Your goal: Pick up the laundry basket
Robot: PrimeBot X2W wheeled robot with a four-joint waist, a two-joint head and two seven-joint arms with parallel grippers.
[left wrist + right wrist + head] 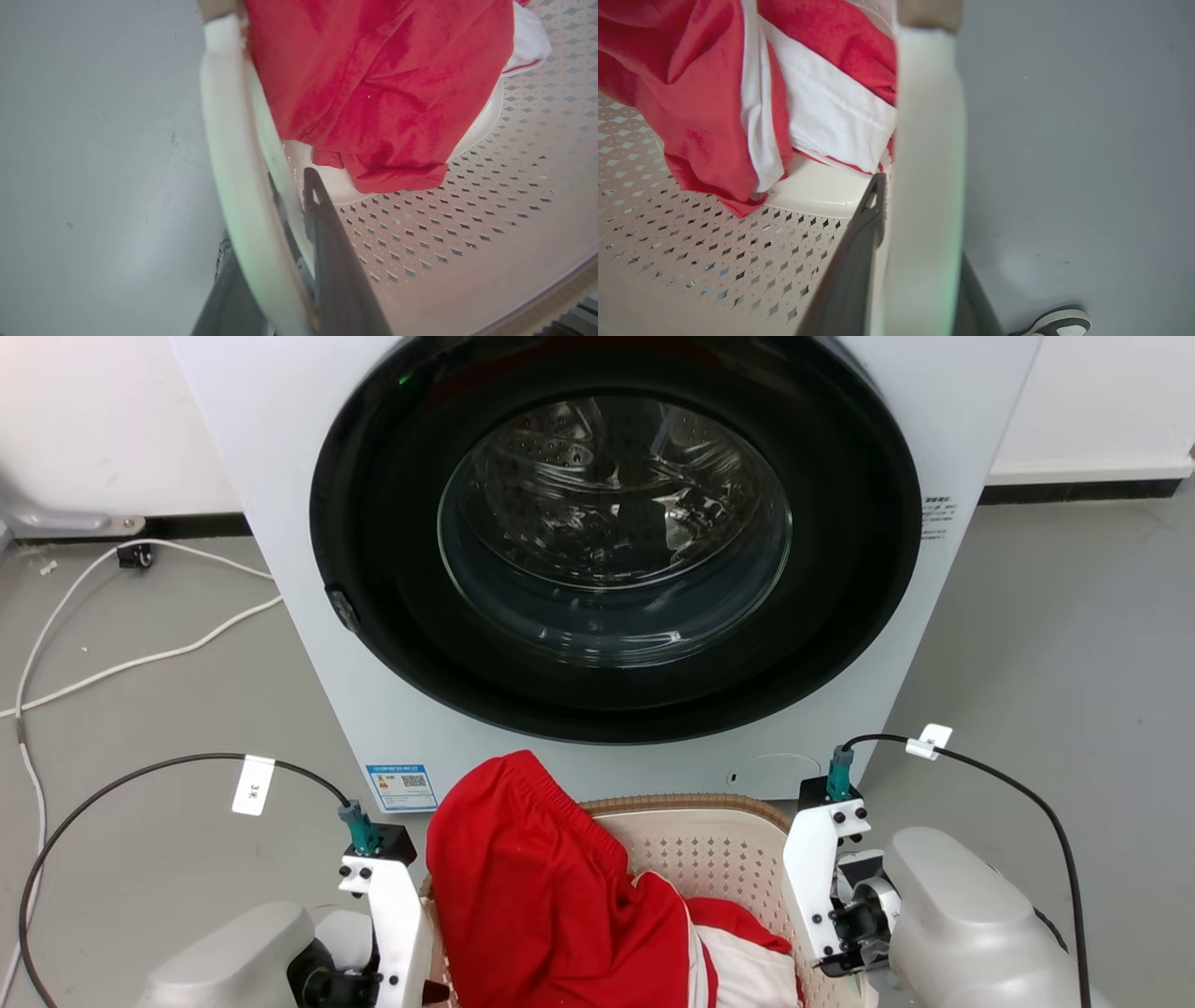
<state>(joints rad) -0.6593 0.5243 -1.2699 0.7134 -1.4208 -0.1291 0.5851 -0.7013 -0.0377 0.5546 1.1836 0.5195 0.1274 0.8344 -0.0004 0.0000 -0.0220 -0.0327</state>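
Observation:
The cream laundry basket (724, 859), with perforated walls and a brown braided rim, stands in front of the washer and holds a red garment (541, 887) and a red-and-white one (831, 112). My left wrist (378, 915) is at the basket's left side and my right wrist (826, 887) at its right side. In the left wrist view my left gripper (280, 196) is closed across the white loop handle (229, 140), one finger inside the basket and one outside. My right gripper (920, 196) clamps the opposite white handle (929, 116) the same way.
The white front-loading washer (308, 476) with its round dark door shut rises right behind the basket. White cables (140, 658) trail over the grey floor at the left. A person's shoe (1057, 322) rests on the floor beside the basket's right side.

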